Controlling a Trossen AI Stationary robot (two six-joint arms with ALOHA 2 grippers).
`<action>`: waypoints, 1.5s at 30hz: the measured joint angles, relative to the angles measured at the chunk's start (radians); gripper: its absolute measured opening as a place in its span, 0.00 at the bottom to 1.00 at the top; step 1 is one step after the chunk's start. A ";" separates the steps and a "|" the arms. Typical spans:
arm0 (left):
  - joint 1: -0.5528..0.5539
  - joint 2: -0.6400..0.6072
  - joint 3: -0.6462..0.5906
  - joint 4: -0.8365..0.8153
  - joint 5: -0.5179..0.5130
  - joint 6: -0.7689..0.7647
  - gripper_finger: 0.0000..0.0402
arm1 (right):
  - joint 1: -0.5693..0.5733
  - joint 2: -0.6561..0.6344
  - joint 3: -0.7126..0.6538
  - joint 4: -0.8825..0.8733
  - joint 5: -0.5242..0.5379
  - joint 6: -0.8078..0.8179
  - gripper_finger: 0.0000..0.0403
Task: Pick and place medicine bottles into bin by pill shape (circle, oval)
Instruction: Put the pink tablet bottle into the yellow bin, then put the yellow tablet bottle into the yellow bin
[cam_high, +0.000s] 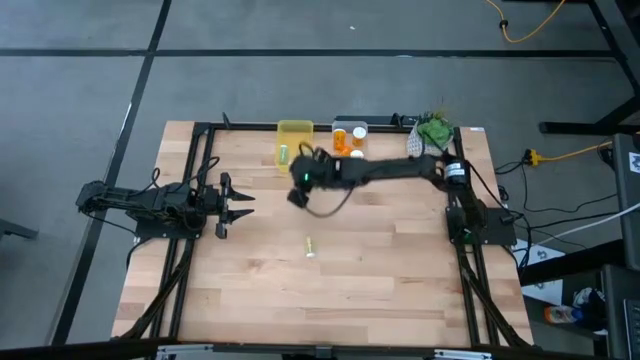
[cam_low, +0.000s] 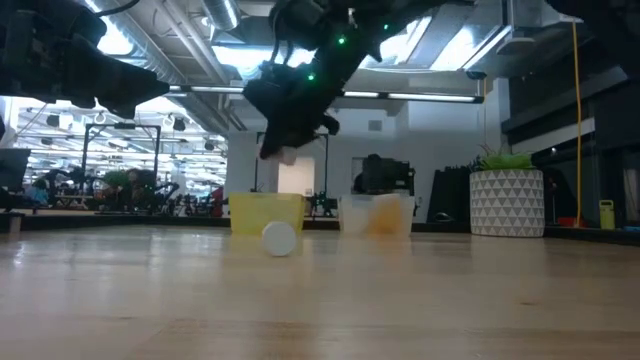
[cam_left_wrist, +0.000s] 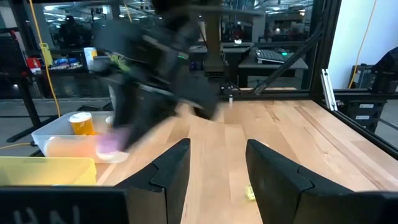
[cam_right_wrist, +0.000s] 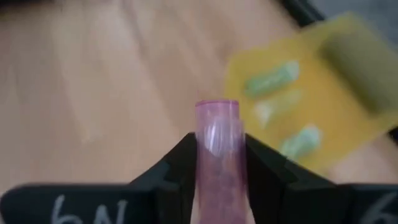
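Your right gripper (cam_right_wrist: 217, 168) is clenched on a purple bottle (cam_right_wrist: 217, 149), one finger (cam_right_wrist: 177, 168) pressed against each side, the bottle's end poking out past the fingertips. In the high view that right gripper (cam_high: 299, 190) hangs above the counter (cam_high: 380, 280), just short of the yellow bin (cam_high: 294, 142). The arm reaches in across the counter from its base on the right side. In the low view the gripper (cam_low: 285, 140) is raised well off the wood.

Yellow bin: the right wrist view shows three pale green bottles (cam_right_wrist: 272, 77) lying inside it. Just beside it sits a clear bin (cam_high: 348, 138) holding orange bottles (cam_high: 342, 142) with white caps. One small yellow-green bottle (cam_high: 311, 247) lies alone on the bare wood, near the middle of the counter and well apart from both bins.

Your left gripper (cam_high: 238, 198) waits over the left side of the counter, fingers spread apart with nothing between them; the left wrist view shows the open gap (cam_left_wrist: 217, 180).

Surface: light wooden planks in a black frame. A green plant (cam_high: 434, 130) in a white patterned pot stands at the far right corner.

Room: grey floor, a yellow cable (cam_high: 530, 30), and behind the counter in the low view, ceiling lights and cluttered work benches.
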 joint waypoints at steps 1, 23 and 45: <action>0.000 0.000 0.000 0.000 0.000 0.000 0.37 | -0.024 0.000 0.003 0.030 -0.031 -0.006 0.27; 0.000 0.000 0.000 0.000 -0.001 0.002 0.37 | -0.221 0.005 -0.020 0.227 -0.248 -0.009 0.42; 0.000 0.000 0.000 0.000 0.000 -0.027 0.37 | 0.038 -0.003 -0.019 -0.111 -0.837 -0.080 0.43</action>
